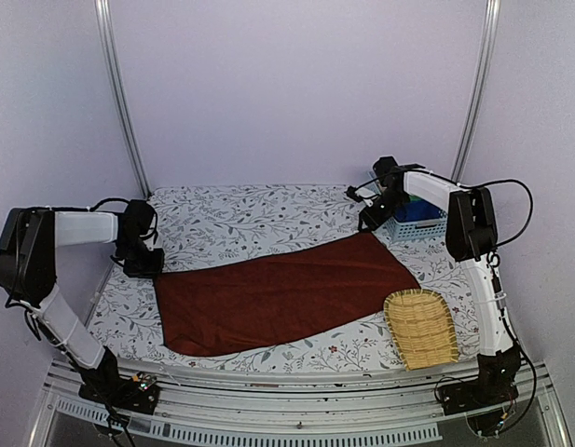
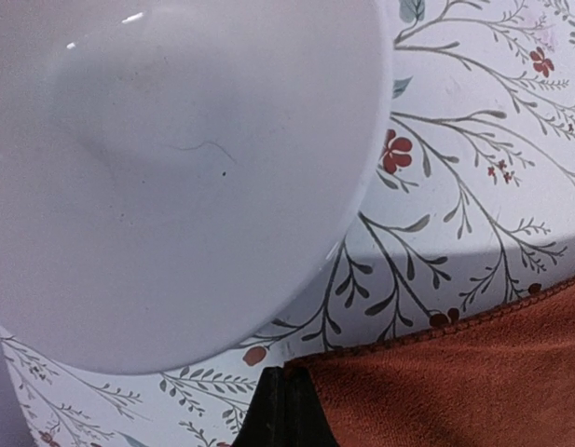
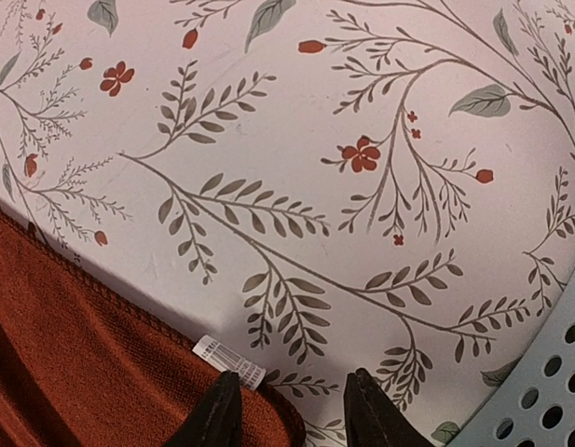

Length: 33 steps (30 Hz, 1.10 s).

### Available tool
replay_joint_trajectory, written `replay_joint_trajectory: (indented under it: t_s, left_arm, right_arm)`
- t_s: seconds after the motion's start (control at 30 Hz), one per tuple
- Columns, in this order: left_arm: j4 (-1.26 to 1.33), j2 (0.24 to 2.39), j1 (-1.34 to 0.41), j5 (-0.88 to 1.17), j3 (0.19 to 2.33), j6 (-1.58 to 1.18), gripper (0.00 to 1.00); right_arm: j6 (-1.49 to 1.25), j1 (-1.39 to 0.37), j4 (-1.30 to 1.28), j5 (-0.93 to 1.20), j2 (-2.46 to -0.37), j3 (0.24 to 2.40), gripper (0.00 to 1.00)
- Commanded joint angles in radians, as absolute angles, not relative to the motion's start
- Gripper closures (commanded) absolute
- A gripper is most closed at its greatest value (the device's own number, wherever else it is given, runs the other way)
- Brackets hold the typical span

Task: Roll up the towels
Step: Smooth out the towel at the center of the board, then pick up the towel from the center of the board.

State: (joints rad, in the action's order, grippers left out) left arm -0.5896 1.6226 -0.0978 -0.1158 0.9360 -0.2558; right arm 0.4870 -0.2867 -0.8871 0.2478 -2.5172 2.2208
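Note:
The dark reddish-brown towel (image 1: 278,293) lies spread flat across the flowered tablecloth. My left gripper (image 1: 149,263) is at its far left corner. In the left wrist view the black fingers (image 2: 285,410) are pressed together with the towel's hemmed corner (image 2: 473,372) pinched at their tips. My right gripper (image 1: 373,219) is at the far right corner. Its jaws (image 3: 292,391) stand apart over the towel's (image 3: 73,354) rounded corner, beside the white label (image 3: 228,358). The royal blue towel (image 1: 416,209) sits bundled in the basket behind the right gripper.
A pale blue perforated basket (image 1: 419,228) stands at the back right, its rim (image 3: 539,391) close to the right fingers. A woven bamboo tray (image 1: 420,328) lies near the front right. A smooth white rounded surface (image 2: 175,168) fills much of the left wrist view.

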Motion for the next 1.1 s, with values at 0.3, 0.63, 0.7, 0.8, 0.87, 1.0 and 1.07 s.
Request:
replay_joint_trajectory:
  t_s: [0.3,0.63,0.7,0.8,0.87,1.0,1.07]
  left_arm:
    - [-0.595,1.606,-0.087,-0.115,0.958,-0.235,1.00]
    - [-0.628,1.495,-0.088,-0.140,0.971,-0.240,1.00]
    - [-0.642,1.443,-0.088,-0.142,0.977,-0.245,1.00]
    - [-0.668,1.347,-0.088,-0.128,0.984,-0.255,1.00]
    - [-0.690,1.287,-0.088,-0.110,0.988,-0.265,1.00]
    - [-0.738,1.157,-0.092,-0.076,1.002,-0.289,1.00]
    - [-0.767,1.091,-0.096,-0.074,1.018,-0.301,1.00]
  right_arm:
    - [0.503,-0.279,-1.046,0.268,-2.580,2.200,0.87]
    - [0.476,-0.261,-0.962,0.305,-2.417,2.200,0.98]
    - [0.464,-0.247,-0.934,0.340,-2.337,2.193,0.98]
    - [0.437,-0.222,-0.882,0.405,-2.224,2.160,0.98]
    - [0.414,-0.205,-0.842,0.442,-2.152,2.124,0.98]
    - [0.378,-0.174,-0.776,0.498,-2.015,2.031,0.98]
    - [0.367,-0.163,-0.753,0.515,-1.948,1.977,0.98]
